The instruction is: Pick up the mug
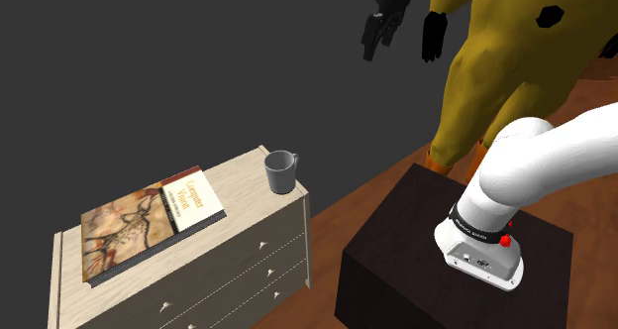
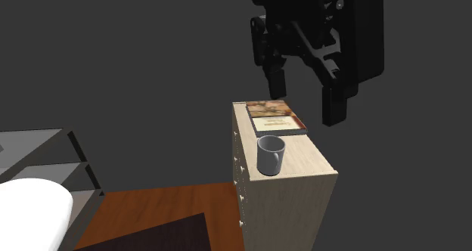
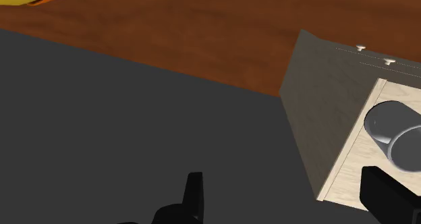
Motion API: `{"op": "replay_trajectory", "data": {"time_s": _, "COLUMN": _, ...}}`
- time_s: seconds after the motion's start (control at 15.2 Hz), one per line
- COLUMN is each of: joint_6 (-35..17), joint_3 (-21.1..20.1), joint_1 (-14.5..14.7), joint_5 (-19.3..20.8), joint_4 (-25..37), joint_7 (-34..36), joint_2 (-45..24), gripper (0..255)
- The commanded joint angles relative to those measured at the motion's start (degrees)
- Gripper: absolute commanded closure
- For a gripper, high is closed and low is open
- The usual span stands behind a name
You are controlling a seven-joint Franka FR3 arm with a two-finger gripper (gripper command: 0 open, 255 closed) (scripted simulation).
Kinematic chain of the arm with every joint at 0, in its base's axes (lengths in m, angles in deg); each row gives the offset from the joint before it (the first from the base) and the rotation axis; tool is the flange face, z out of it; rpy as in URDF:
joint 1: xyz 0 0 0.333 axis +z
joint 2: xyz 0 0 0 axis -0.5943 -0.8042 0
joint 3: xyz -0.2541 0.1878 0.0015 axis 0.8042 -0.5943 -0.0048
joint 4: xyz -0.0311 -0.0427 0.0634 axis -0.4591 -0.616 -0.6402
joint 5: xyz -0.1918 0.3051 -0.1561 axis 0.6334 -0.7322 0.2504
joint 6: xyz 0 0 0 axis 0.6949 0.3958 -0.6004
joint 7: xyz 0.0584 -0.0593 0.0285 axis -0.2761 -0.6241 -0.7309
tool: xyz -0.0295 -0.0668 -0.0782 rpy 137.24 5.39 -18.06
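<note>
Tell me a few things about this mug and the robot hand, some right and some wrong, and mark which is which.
1. The mug stands upright on top of the dresser. True.
2. The gripper is shut on the mug. False: its fingers stand apart and it hangs well above the mug, touching nothing.
3. A book lies flat on the dresser. True.
4. The mug sits on the book. False: it stands apart from the book, on the bare top near one end of the dresser.
5. The mug is red. False: it is grey.
</note>
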Motion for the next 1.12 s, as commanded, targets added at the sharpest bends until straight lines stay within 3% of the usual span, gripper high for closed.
{"op": "replay_trajectory", "data": {"time_s": 0.0, "joint_6": 0.0, "joint_3": 0.0, "joint_1": 0.0, "joint_5": 0.0, "joint_4": 0.0, "joint_7": 0.0, "joint_2": 0.0, "gripper": 0}}
{"op": "replay_trajectory", "data": {"time_s": 0.53, "joint_6": -8.98, "joint_3": -7.36, "joint_1": 2.16, "joint_5": -3.1, "joint_4": -3.49, "joint_7": 8.01, "joint_2": -7.1, "gripper": 0}}
{"op": "replay_trajectory", "data": {"time_s": 1.06, "joint_6": -17.84, "joint_3": -14.97, "joint_1": 3.48, "joint_5": -3.94, "joint_4": -2.82, "joint_7": 16.44, "joint_2": -18.13, "gripper": 0}}
